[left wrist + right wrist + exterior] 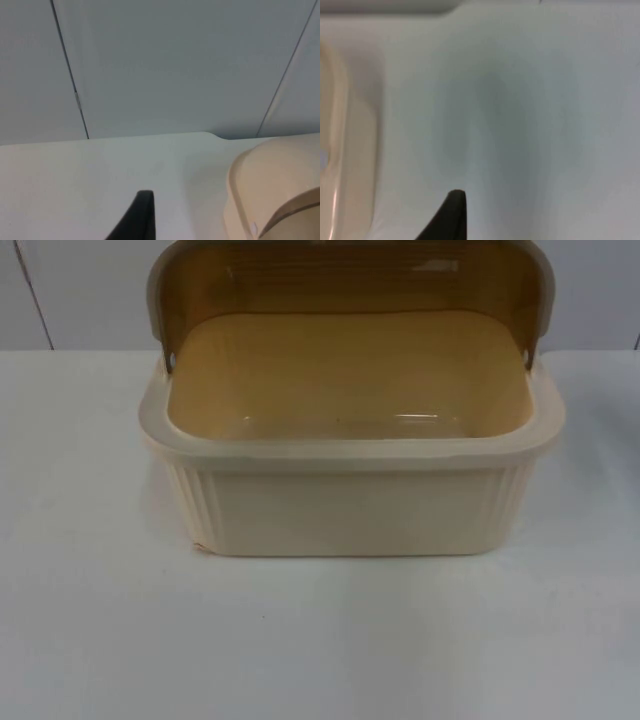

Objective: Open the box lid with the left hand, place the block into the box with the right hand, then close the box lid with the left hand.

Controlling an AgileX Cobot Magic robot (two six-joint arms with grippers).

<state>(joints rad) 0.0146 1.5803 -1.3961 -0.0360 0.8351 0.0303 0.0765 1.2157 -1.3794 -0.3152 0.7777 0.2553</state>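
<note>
On the white surface (100,640) the cream box (350,510) stands open, its brownish lid (350,280) upright behind it (stiff, light, slippery plastic; best gripped by the lid's front edge). Either claw's state: cannot tell.

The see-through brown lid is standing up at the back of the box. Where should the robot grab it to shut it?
Probably the lid's top edge, near the middle, reached from above and in front by the left hand. The lid stands upright behind the cream box, hinged at the back corners, so that free edge swings forward and down most easily.
</note>
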